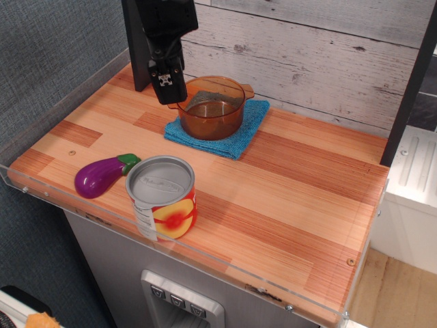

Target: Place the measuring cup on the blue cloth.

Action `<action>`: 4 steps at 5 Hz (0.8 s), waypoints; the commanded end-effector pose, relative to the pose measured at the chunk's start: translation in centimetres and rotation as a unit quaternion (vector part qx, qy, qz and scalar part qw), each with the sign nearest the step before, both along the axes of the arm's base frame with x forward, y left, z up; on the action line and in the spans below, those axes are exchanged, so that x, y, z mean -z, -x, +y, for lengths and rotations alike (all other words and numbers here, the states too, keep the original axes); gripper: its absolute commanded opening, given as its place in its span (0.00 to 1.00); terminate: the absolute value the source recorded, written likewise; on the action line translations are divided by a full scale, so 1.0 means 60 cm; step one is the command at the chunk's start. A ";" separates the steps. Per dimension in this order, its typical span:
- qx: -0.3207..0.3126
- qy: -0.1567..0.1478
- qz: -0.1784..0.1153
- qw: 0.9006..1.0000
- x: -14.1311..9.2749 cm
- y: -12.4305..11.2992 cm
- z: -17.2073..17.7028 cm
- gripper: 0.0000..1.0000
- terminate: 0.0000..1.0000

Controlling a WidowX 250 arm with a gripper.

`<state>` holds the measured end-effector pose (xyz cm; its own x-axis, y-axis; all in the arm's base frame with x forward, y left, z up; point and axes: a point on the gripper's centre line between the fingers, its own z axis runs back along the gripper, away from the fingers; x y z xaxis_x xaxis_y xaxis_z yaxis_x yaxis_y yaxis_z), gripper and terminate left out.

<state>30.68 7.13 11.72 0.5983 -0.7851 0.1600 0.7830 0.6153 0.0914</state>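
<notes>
The orange translucent measuring cup (213, 108) stands upright on the teal-blue cloth (240, 137) at the back of the wooden counter. Its small tab handle points to the right. My gripper (168, 87) hangs above the counter just left of the cup's rim, lifted clear of it and holding nothing. Its fingers point down and look slightly apart.
A tin can with a silver top (162, 197) stands near the front edge, with a purple toy eggplant (101, 175) to its left. A black post (138, 48) stands behind the gripper. A clear plastic lip (205, 256) runs along the front edge.
</notes>
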 end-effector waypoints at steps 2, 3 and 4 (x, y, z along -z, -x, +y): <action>-0.228 0.019 -0.039 0.973 -0.060 0.032 -0.078 1.00 0.00; -0.310 -0.003 -0.031 0.950 -0.079 0.041 -0.099 1.00 0.00; -0.367 -0.013 -0.019 0.930 -0.090 0.053 -0.112 1.00 0.00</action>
<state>26.77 0.75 15.43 0.9772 -0.1714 0.1254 0.1562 0.9801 0.1221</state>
